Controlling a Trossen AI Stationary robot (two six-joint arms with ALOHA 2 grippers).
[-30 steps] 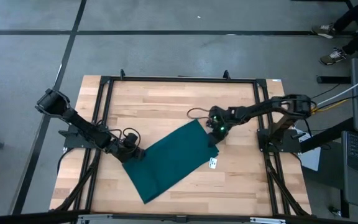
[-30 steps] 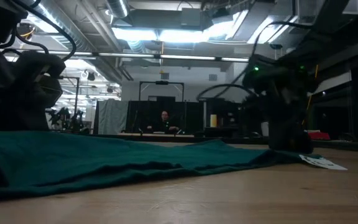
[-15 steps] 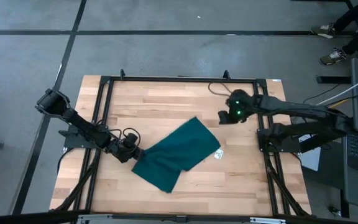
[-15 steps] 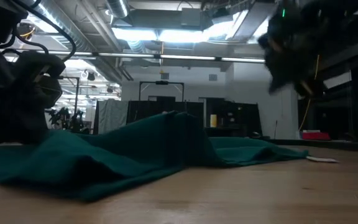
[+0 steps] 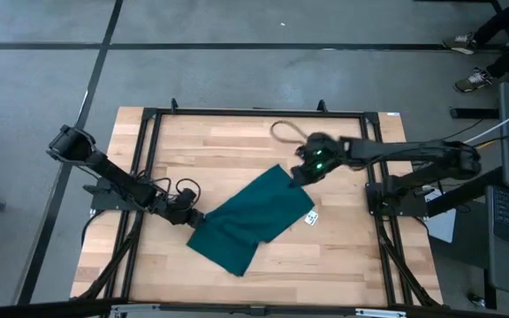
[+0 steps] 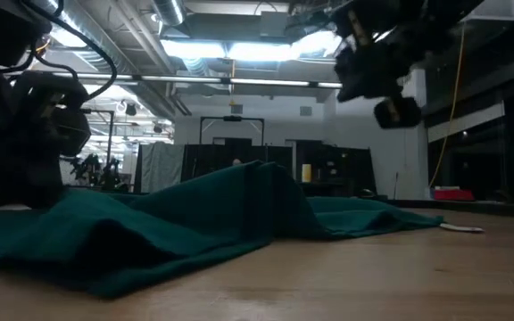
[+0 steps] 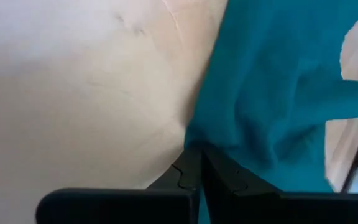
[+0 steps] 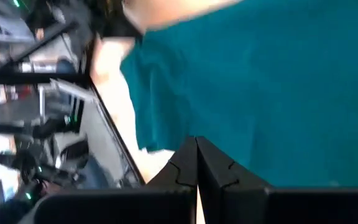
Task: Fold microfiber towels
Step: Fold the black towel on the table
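Observation:
The dark teal towel (image 5: pixel 250 221) lies rumpled on the wooden table, with a raised fold across its middle (image 6: pixel 239 178). Its small white tag (image 5: pixel 308 218) sticks out at the right edge. My left gripper (image 5: pixel 190 215) is low at the towel's left corner and shut on it. My right gripper (image 5: pixel 300 172) hangs above the towel's far corner, well clear of the table in the low view (image 6: pixel 391 89). Its fingers are shut and empty (image 8: pixel 196 155). My left gripper pinches the towel's left corner (image 7: pixel 194 142) between its two fingers. It comes in low from the table's left side. The towel lies slack on the table beyond the fingers; whether one layer or several is held, I cannot tell.
A black metal frame (image 5: pixel 254 113) runs round the table top. A cable loop (image 5: pixel 283 132) lies over the far part of the table near my right arm. There is bare wood far left and near right of the towel.
My right gripper has risen off the towel's right corner toward the table's far right, then come back over the towel's far corner, still raised. The flat-lying towel has bunched up: its near end has drawn in and a fold stands up in its middle.

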